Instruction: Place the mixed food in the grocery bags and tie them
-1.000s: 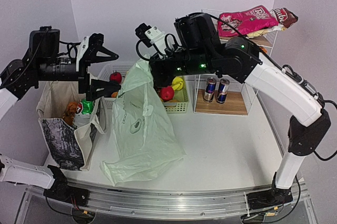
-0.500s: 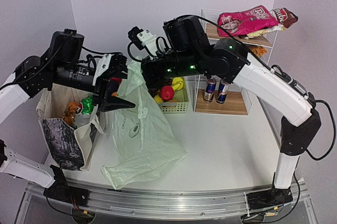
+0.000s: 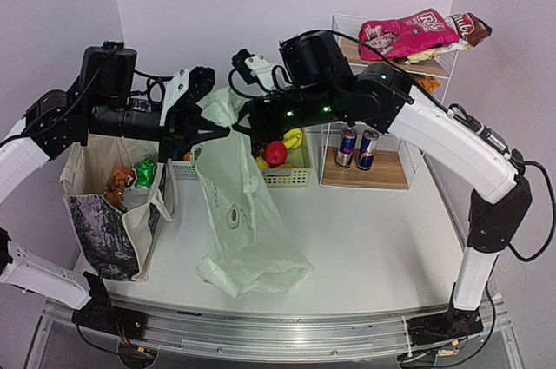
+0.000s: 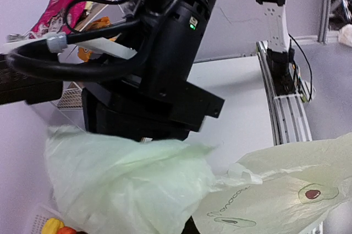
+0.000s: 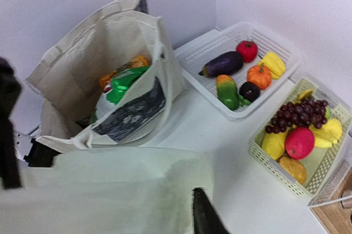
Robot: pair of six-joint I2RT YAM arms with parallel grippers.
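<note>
The pale-green avocado-print plastic bag [image 3: 243, 213] hangs stretched over the table, its bottom crumpled on the surface. My left gripper [image 3: 215, 130] is shut on the bag's top edge from the left; in the left wrist view the bag [image 4: 126, 179] covers the jaws. My right gripper [image 3: 245, 126] meets the same top from the right. Its wrist view shows one dark finger [image 5: 206, 217] against the film [image 5: 110, 190], with the other finger hidden. The beige canvas tote [image 3: 104, 213] stands open at left, holding a green packet [image 5: 124, 77] and an orange packet [image 5: 135, 62].
A green basket [image 5: 330, 187] behind the bag holds grapes [image 5: 294, 115], bananas and a red apple [image 3: 276, 154]. A white basket [image 5: 220, 44] holds toy vegetables. Two cans [image 3: 358, 148] stand on a wooden shelf under a wire rack with a pink packet [image 3: 408, 32].
My left gripper swung in from the left and closed on the bag's top. The bag has been drawn narrower. The right arm dipped slightly.
</note>
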